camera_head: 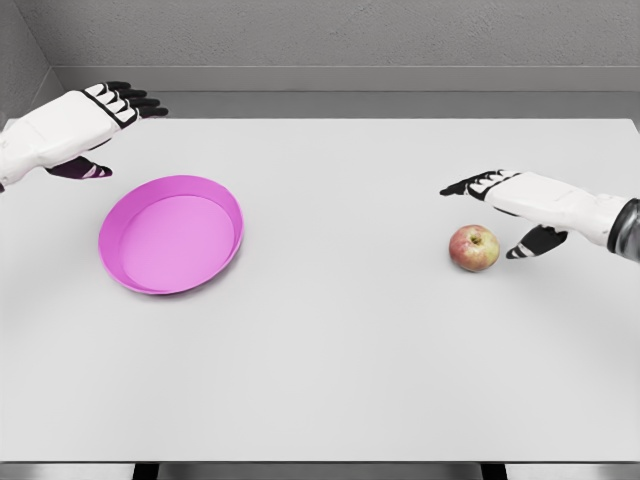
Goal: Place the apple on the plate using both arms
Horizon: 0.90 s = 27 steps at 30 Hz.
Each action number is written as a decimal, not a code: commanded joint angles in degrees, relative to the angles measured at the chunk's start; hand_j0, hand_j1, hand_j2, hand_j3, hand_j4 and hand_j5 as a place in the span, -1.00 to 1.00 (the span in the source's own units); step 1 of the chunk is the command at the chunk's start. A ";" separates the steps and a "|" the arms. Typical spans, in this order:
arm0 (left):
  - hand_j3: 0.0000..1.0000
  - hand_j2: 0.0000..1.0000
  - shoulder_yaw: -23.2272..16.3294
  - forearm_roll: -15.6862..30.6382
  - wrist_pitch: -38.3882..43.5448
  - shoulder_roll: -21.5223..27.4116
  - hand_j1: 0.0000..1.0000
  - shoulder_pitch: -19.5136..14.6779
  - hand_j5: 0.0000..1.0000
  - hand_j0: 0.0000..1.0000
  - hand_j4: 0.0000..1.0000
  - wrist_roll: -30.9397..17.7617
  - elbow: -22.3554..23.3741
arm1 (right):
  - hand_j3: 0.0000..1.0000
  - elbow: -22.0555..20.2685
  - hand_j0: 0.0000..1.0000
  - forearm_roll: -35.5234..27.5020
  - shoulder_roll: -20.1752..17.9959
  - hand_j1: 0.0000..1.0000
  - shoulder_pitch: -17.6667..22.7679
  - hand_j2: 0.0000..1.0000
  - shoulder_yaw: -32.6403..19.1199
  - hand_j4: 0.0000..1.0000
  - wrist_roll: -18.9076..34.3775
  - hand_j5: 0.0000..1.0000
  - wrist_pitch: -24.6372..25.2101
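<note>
Spanning the view, a white surface (pixel 330 380) under two released robot hands.
Near to far: red-yellow apple (pixel 474 248) just beside the spread-fingered right robot hand (pixel 510 205); pink plate (pixel 172 233) at left; left robot hand (pixel 95 125) hovering relaxed, empty; grey floor and wall behind.

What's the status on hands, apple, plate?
Left hand open, above the table behind the pink plate. Right hand open, just right of the apple, no grasp yet. Apple on the table, plate empty. Path between clear.
</note>
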 commanded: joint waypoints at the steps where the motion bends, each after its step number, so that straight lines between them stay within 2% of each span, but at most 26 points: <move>1: 1.00 1.00 0.06 0.20 0.02 0.11 1.00 0.00 1.00 1.00 1.00 0.12 0.01 | 1.00 0.04 1.00 -0.13 1.31 1.00 0.00 1.00 3.23 1.00 2.58 1.00 0.47; 5: 1.00 1.00 0.06 0.20 0.02 0.02 1.00 0.00 1.00 1.00 1.00 0.12 0.01 | 1.00 0.48 1.00 -0.22 1.31 1.00 -1.05 1.00 3.23 1.00 3.64 1.00 0.74; 8: 1.00 1.00 0.06 0.20 0.02 0.02 1.00 0.00 1.00 1.00 1.00 0.03 0.01 | 1.00 0.65 1.00 -0.22 1.31 1.00 -1.23 1.00 3.31 1.00 3.64 1.00 3.20; 10: 1.00 1.00 0.06 0.20 0.02 0.02 1.00 0.00 1.00 1.00 1.00 0.03 0.01 | 1.00 0.65 1.00 -0.30 1.31 1.00 -2.37 1.00 3.40 1.00 3.90 1.00 8.20; 15: 1.00 1.00 0.06 0.20 0.02 0.02 1.00 0.00 1.00 1.00 1.00 0.03 0.01 | 1.00 0.74 1.00 -0.30 1.75 1.00 -3.08 1.00 4.01 1.00 5.22 1.00 11.98; 19: 1.00 1.00 0.06 0.20 0.02 0.02 1.00 0.00 1.00 1.00 1.00 0.03 0.09 | 1.00 0.74 1.00 -0.30 2.46 1.00 -3.16 1.00 6.30 1.00 5.13 1.00 13.92; 27: 1.00 1.00 0.06 0.02 0.02 0.11 1.00 0.00 1.00 1.00 1.00 0.03 0.44 | 1.00 0.57 1.00 -0.30 2.46 1.00 -3.16 1.00 7.00 1.00 5.04 1.00 13.92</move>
